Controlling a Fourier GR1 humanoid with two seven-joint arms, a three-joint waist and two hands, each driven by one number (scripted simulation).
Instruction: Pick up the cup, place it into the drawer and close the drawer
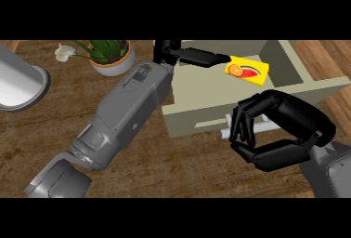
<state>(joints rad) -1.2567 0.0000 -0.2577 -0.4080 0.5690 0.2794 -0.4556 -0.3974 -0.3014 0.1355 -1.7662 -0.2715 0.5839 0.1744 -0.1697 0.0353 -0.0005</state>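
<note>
Head view, left to right: my left hand reaches over the open beige box drawer, grasp hidden, yellow fruit-print cup just beyond; clenched empty right hand at the front risks trapping it.

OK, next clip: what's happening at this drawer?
The robot's left hand reaches over the open drawer with a yellow cup showing a fruit picture at its fingertips; whether it grips the cup can't be told. The cup is visible. The right hand is curled at the drawer's front, by its white handle, which it partly hides. The drawer is not yet closed. A potted plant and a grey cylinder stand on the wooden counter.
</note>
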